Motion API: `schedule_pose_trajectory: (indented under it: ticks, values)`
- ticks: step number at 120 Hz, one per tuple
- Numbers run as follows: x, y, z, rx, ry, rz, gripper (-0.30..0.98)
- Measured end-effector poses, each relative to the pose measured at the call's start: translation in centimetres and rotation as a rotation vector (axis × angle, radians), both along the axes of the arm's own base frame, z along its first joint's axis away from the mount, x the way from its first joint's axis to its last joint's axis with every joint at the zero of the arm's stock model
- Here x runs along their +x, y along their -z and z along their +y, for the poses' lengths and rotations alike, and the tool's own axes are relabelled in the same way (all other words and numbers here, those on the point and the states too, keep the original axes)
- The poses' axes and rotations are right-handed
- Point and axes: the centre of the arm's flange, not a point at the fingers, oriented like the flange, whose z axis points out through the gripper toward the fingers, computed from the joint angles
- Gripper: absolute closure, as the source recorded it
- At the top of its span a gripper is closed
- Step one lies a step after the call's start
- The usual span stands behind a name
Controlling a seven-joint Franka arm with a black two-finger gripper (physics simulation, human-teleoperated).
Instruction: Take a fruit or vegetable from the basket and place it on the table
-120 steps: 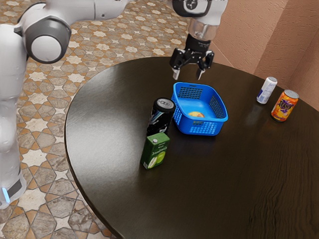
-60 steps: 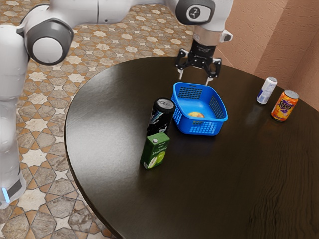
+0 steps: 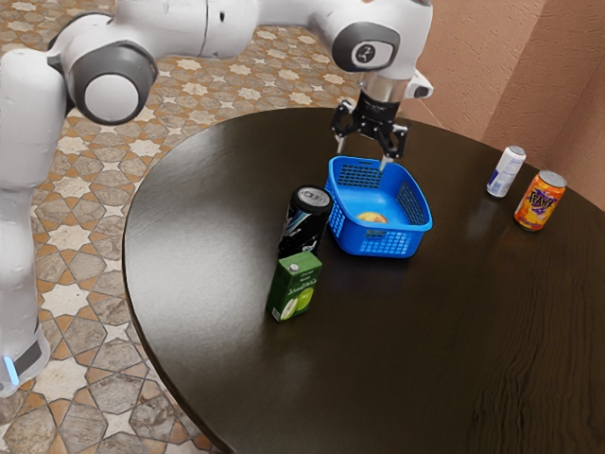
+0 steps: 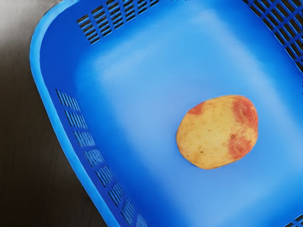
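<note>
Plainly, we are at the approach, with the grasp yet to be made. Our black gripper [image 3: 362, 156] hangs over the basket's back part as the exterior view has it, its two fingers spread wide with nothing between them. The red-blotched yellow potato [image 4: 218, 132] lies on the floor of the blue plastic basket [image 3: 392, 229], apart from the mesh walls we can see. We judge that the next move calls for centring over the potato, then going down inside the rim with both fingers clear of the walls, and closing across its narrower width. Its rounded skin could roll or slip if we pinch too high or off centre. After that, a straight lift over the rim should serve, and a low release onto bare wood. The round table [image 3: 425, 331] is dark, faintly grained and softly shiny. On it a black can [image 3: 307, 225] stands just beside the basket, with a green carton [image 3: 296, 287] near it; a white can [image 3: 506, 173] and an orange Fanta can [image 3: 540, 201] stand toward the exterior view's right. Beyond, we see star-patterned floor tiles [image 3: 61, 378] and a rough, salmon-coloured wall [image 3: 482, 57].
</note>
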Motion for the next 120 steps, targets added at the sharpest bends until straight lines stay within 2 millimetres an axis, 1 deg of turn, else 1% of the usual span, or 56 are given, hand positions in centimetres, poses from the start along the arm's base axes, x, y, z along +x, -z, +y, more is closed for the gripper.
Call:
schedule_pose_trajectory:
  ticks: [19, 40, 51, 57, 80, 107, 120]
  values:
    - [0.8, 1.0, -0.3, 0.002, 0.094, -0.006, 0.0]
    - [2.1, 3.9, -1.0, -0.007, 0.184, 0.019, 0.0]
    - [2.9, 5.8, -1.0, -0.021, 0.216, 0.031, 0.0]
    - [3.1, 6.4, -1.0, -0.024, 0.231, 0.032, 0.0]
    - [3.6, 7.2, -0.9, -0.025, 0.279, 0.01, 0.0]
    - [3.4, 10.5, -1.3, -0.044, 0.319, 0.026, 0.0]
    - [3.5, 11.0, -1.3, -0.049, 0.33, 0.017, 0.01]
